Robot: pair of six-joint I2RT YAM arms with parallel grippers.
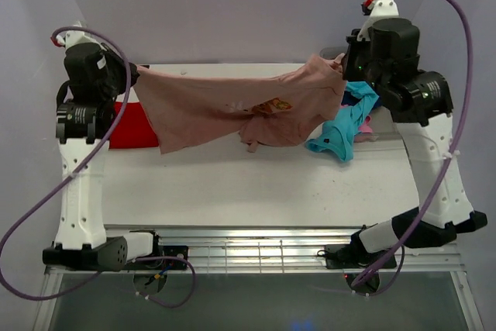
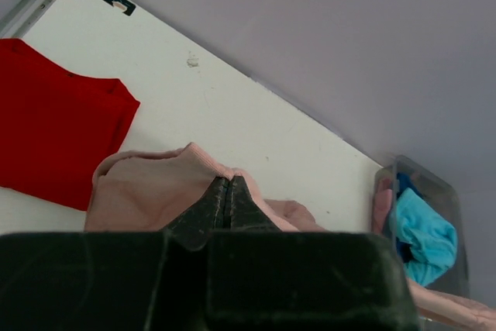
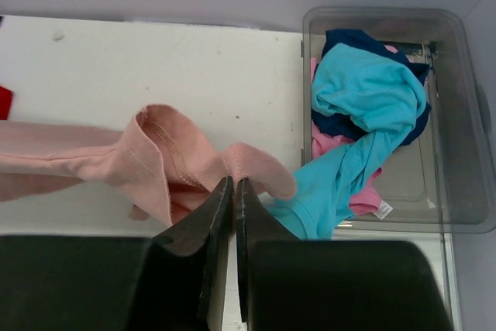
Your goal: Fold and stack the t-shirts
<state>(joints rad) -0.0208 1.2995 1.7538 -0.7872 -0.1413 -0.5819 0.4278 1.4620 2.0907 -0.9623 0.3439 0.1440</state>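
Note:
The dusty-pink t-shirt [image 1: 232,106] hangs stretched above the table between both grippers, print facing up. My left gripper [image 1: 133,75] is shut on its left corner [image 2: 147,187]; the jaws [image 2: 227,184] pinch the hem. My right gripper [image 1: 341,63] is shut on the right corner [image 3: 167,156], jaws [image 3: 233,184] closed on the cloth. A folded red t-shirt [image 1: 133,125] lies flat at the left, under the left arm, also seen in the left wrist view [image 2: 54,122]. A turquoise t-shirt [image 3: 364,98] spills out of the bin over bright pink [image 3: 364,199] and navy [image 3: 356,40] ones.
A clear grey plastic bin [image 3: 465,114] stands at the table's right back, under the right arm [image 1: 411,91]. The white table [image 1: 248,184] ends at a metal rail at the front. Grey walls close the back and sides.

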